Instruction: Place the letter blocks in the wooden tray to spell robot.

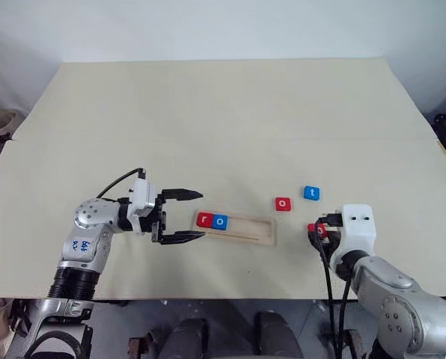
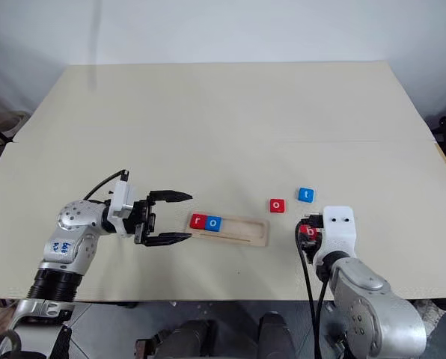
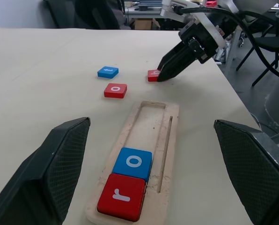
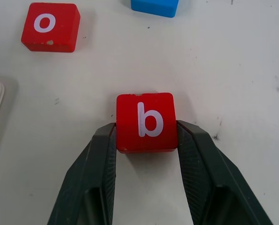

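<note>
On the tabletop (image 1: 223,120), near its front edge, the wooden tray (image 1: 249,231) holds red r (image 1: 204,219) and blue o (image 1: 220,221). The left pincer (image 1: 185,215) gapes, released, beside that end. The right pincer (image 4: 146,140) is clenched on the red b (image 4: 146,122).

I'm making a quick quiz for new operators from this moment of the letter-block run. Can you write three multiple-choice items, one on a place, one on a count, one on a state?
1. Where is the red r block?
A. at the end of the wooden tray nearest the left claw, beside the blue o block
B. on the table next to the blue t block
C. between the left claw's fingers

2. How many blocks lie in the tray?
A. none
B. two
C. four

3. What is the right claw doing?
A. hanging open over the tray
B. shut on the red b block
C. shut on the red o block

Answers: 1 A, r sits in the tray's end slot; 2 B, r and o only; 3 B, both fingers press b's sides.
</note>
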